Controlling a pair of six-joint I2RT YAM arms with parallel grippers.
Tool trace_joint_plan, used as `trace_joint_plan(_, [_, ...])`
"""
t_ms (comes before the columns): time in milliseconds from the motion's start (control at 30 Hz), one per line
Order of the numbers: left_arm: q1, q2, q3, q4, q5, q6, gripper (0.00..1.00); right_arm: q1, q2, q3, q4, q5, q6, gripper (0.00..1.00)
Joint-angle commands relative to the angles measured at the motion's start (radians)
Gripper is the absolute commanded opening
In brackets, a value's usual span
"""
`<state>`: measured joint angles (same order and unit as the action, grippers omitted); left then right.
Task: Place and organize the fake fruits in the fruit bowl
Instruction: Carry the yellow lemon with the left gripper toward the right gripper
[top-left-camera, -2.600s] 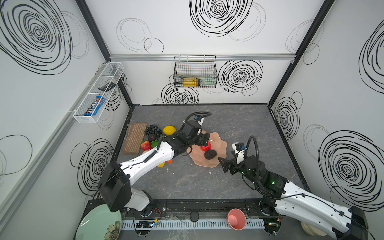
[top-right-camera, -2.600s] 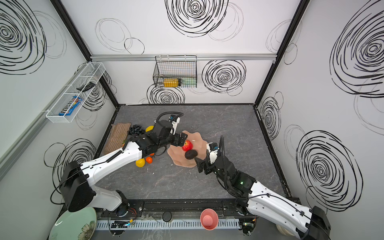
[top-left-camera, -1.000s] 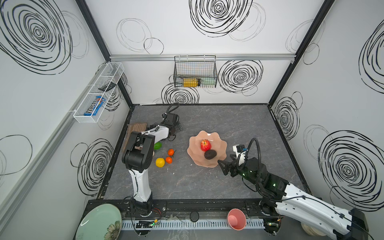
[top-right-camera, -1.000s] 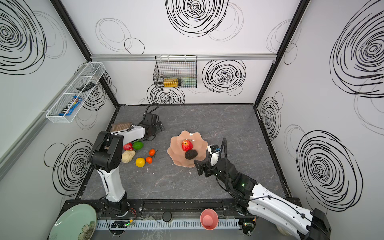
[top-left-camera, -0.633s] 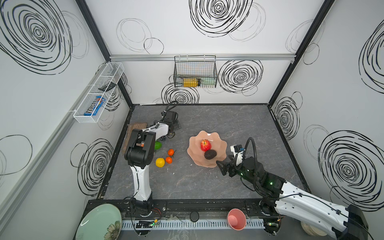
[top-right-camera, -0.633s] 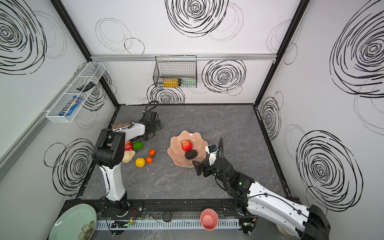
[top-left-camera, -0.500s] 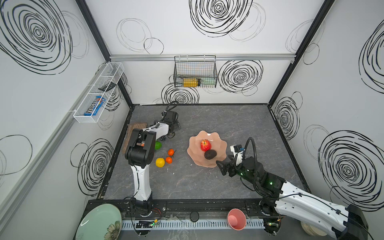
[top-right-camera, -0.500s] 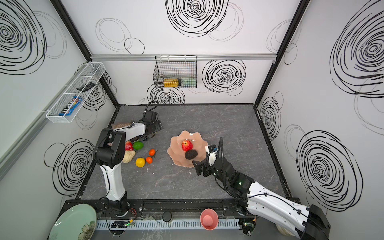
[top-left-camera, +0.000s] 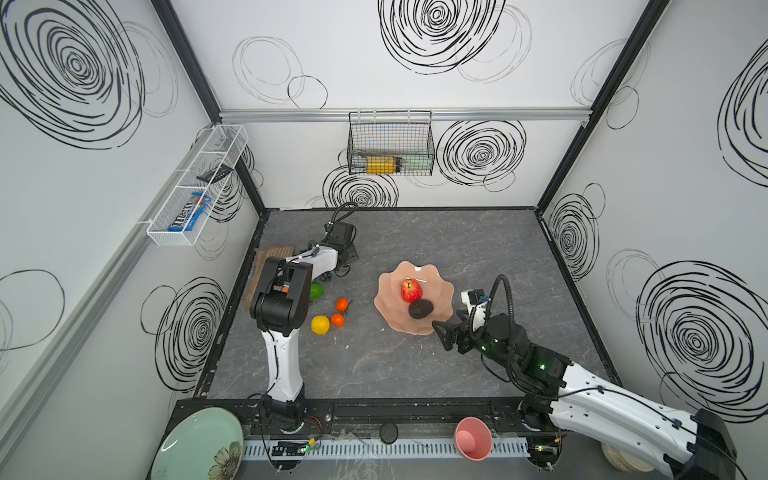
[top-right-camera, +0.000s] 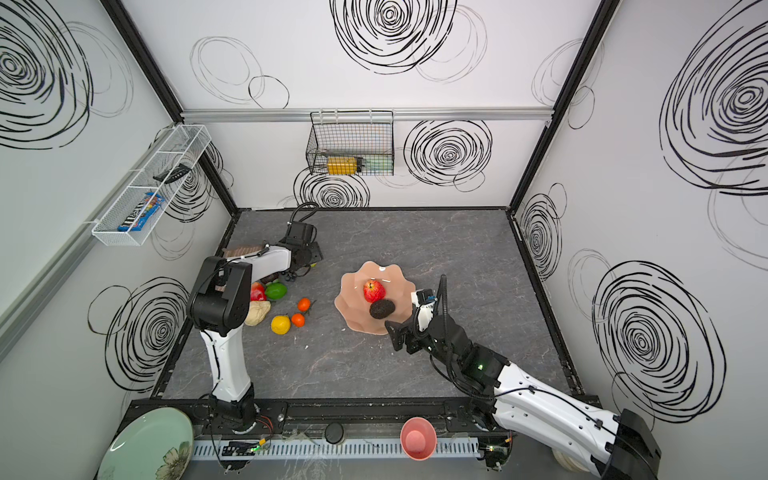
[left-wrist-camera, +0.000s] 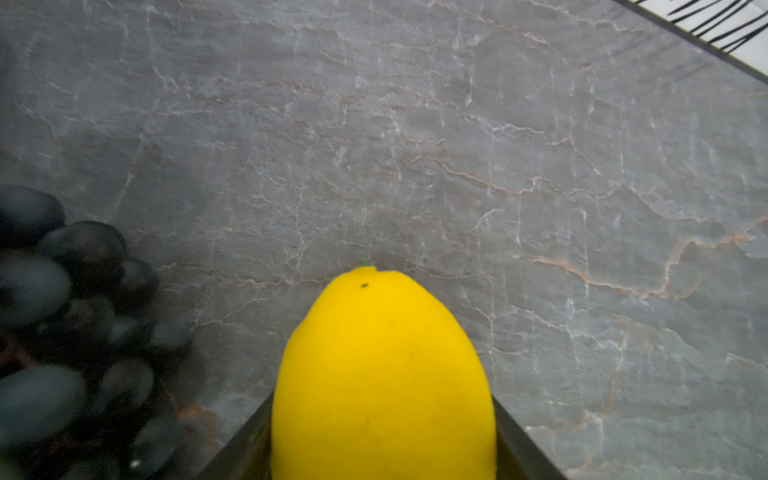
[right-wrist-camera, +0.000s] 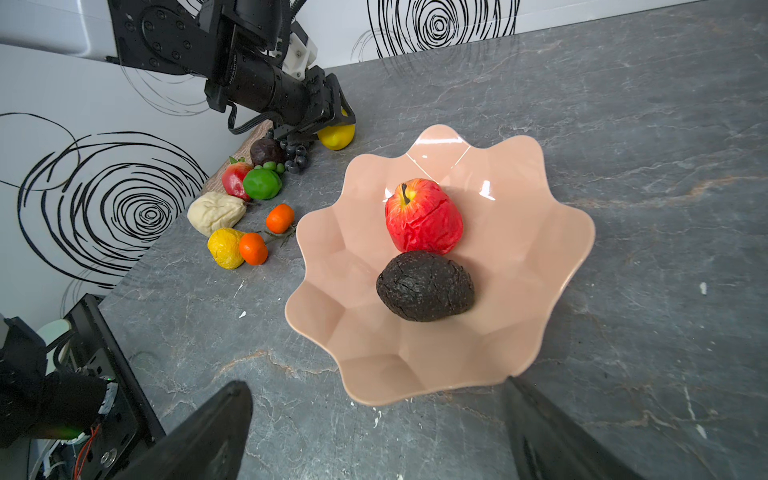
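- Change: left gripper (left-wrist-camera: 380, 449) has swung off the scalloped peach-pink glossy bowl (top-left-camera: 438, 284), back to the far-left fruit pile. It now clamps a smooth yellow plastic lemon (left-wrist-camera: 382, 365), jaws pressed on both flanks.
- Lemon sits low by the tabletop, beside the black plastic grape bunch (left-wrist-camera: 62, 332).
- Meaning: third fruit looks ready to lift. Red wrinkled apple (top-left-camera: 410, 290) and dark cracked avocado (top-left-camera: 420, 309) touch inside the bowl.
- Right gripper (right-wrist-camera: 374, 436) gapes wide, empty, at the bowl's near rim.
- Surface: flat grey veined stone tabletop (top-left-camera: 457, 237).
- Room: white walls (top-left-camera: 291, 158) with black scribbles, black wire basket (top-left-camera: 390, 143) at back.
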<state>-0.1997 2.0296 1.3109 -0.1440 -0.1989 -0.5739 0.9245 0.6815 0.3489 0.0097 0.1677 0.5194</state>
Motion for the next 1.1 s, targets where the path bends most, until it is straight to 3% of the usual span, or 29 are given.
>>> trace_joint_plan(0, [-0.014,-0.092,-0.047,0.087,0.029,0.025,0.65,-0.001,-0.020,0.041,-0.022,0.022,0.020,0.97])
trace_joint_plan(100, [-0.041,-0.183,-0.118,0.173,0.075,0.082,0.62,-0.002,-0.024,0.071,-0.075,0.054,0.044,0.97])
trace_joint_plan(233, [-0.114,-0.366,-0.272,0.304,0.058,0.141,0.61,-0.007,-0.020,0.142,-0.173,0.100,0.095,0.97])
trace_joint_plan(400, [-0.295,-0.631,-0.504,0.512,0.025,0.242,0.61,-0.017,-0.017,0.219,-0.207,0.081,0.147,0.98])
trace_joint_plan(567, [-0.480,-0.798,-0.660,0.675,0.044,0.329,0.61,-0.020,0.002,0.295,-0.201,0.041,0.166,0.98])
trace_joint_plan(867, [-0.710,-0.916,-0.897,1.039,0.093,0.461,0.61,-0.019,0.064,0.336,-0.118,-0.087,0.210,0.99])
trace_joint_plan(1067, [-0.786,-0.901,-0.969,1.171,0.102,0.519,0.62,-0.011,0.125,0.337,-0.054,-0.149,0.229,0.95])
